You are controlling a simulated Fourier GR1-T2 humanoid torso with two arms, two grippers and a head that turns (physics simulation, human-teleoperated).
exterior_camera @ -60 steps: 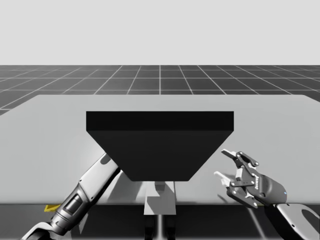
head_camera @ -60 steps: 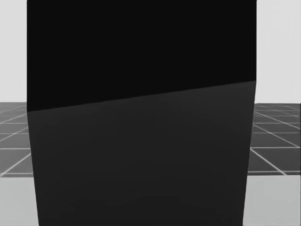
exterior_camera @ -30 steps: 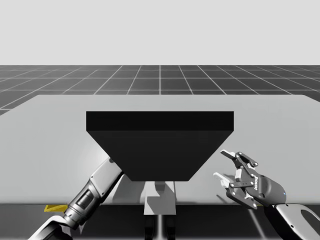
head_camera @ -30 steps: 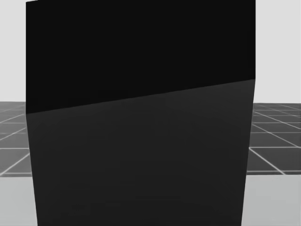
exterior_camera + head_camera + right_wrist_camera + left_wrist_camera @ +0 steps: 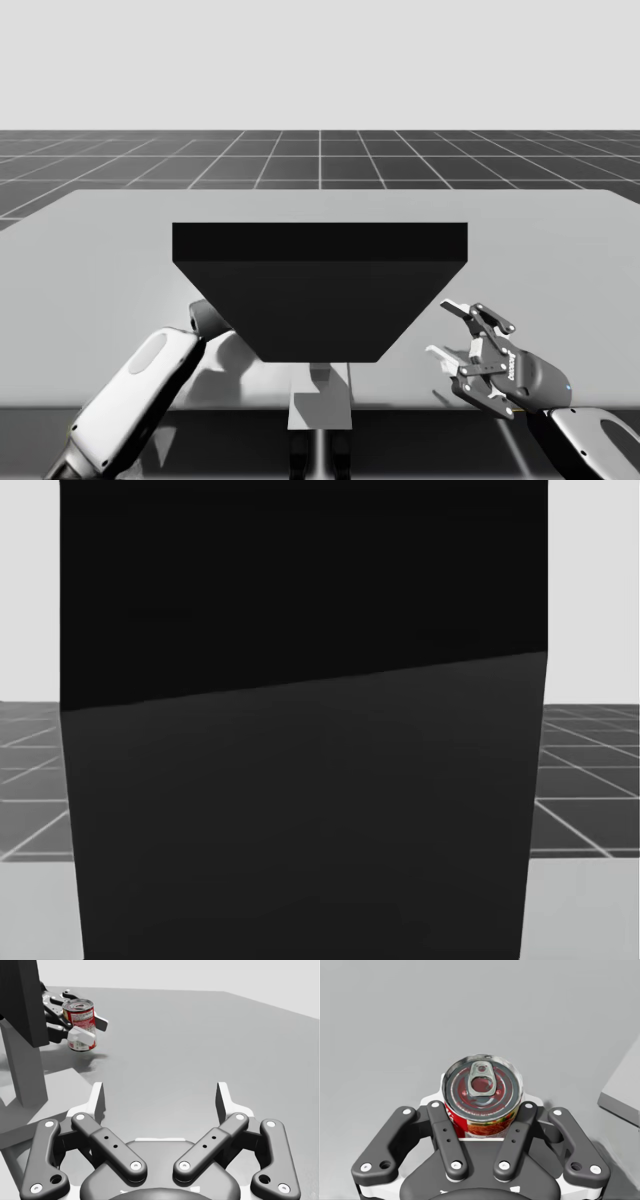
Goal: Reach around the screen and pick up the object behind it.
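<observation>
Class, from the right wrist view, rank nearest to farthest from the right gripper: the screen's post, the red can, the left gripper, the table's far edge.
1. Screen's post, beside the right gripper.
2. Red can and left gripper, ahead past the post; it is shut on the can, so too close to call.
3. Table's far edge, beyond both.

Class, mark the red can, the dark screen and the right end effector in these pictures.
red can (image 5: 482, 1091): left wrist view, centre of its lid.
screen (image 5: 320, 300): high view, its near face.
right end effector (image 5: 160, 1099): right wrist view, midway between its open fingertips.
</observation>
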